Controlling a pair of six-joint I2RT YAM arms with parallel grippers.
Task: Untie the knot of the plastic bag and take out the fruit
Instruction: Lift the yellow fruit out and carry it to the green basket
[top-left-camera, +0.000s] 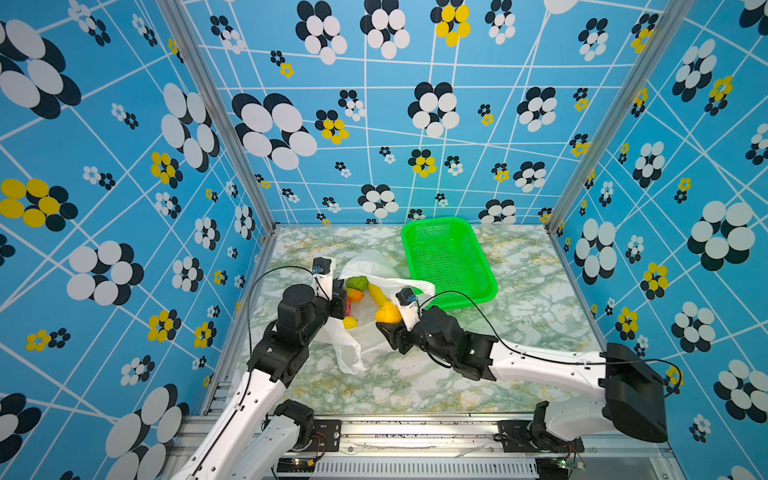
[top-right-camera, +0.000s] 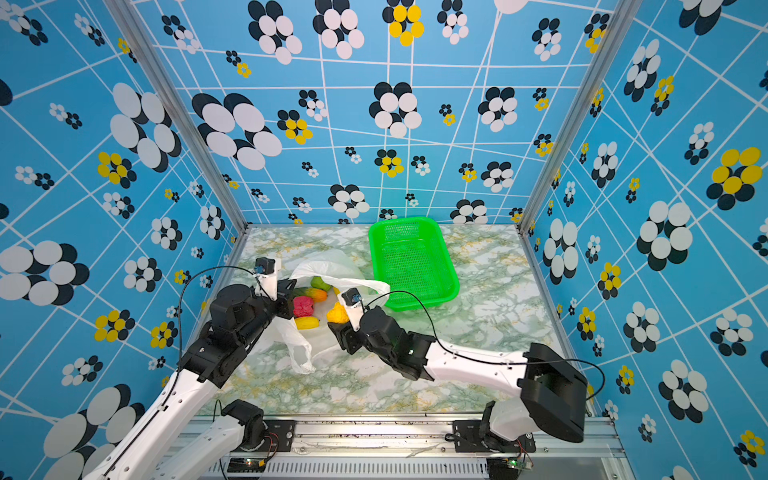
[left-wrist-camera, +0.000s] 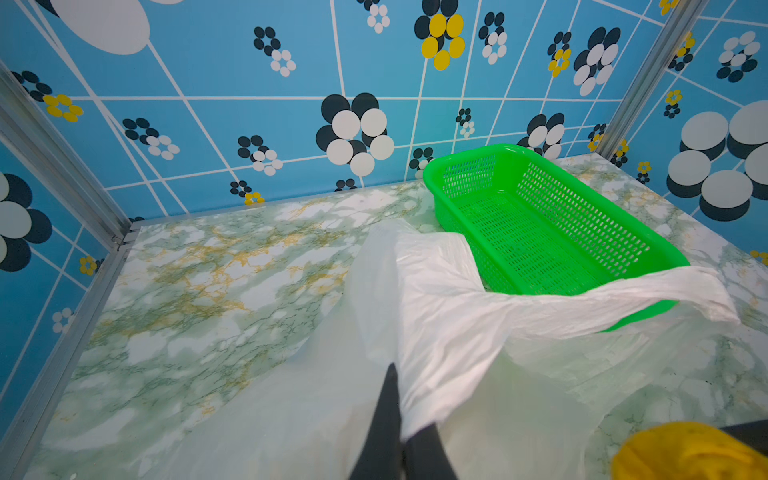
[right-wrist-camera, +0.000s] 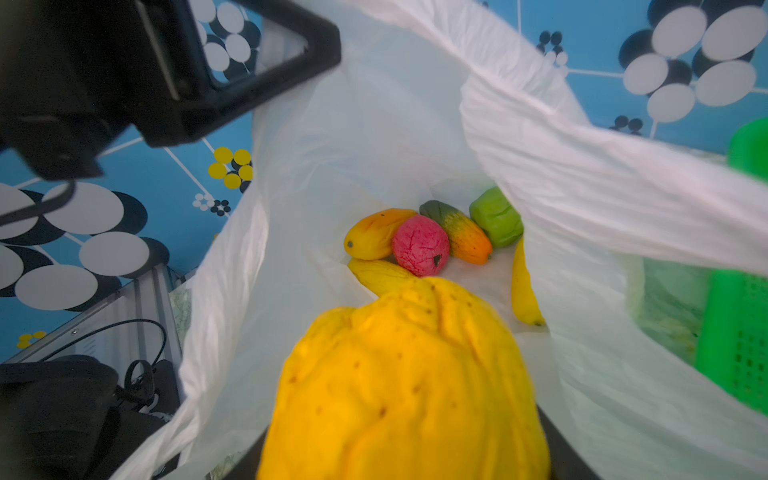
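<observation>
Risk: the thin, crinkly, translucent white plastic bag (left-wrist-camera: 457, 299) could slip from the clenched left hand (left-wrist-camera: 405, 415). Its mouth would then sag and snag the bumpy, pitted yellow toy fruit (right-wrist-camera: 399, 374) that the right hand (top-left-camera: 385, 327) seems to grasp. The other fruit pieces (right-wrist-camera: 420, 245), rounded and elongated, lie inside the bag just beyond that hand.

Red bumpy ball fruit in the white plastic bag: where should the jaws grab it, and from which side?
Likely across its round middle, descending through the open mouth of the thin white plastic bag. The red bumpy ball fruit is roughly spherical, so any width fits, but an orange-yellow oval fruit and a green-orange long fruit lie against its sides; only its top is clear.
</observation>
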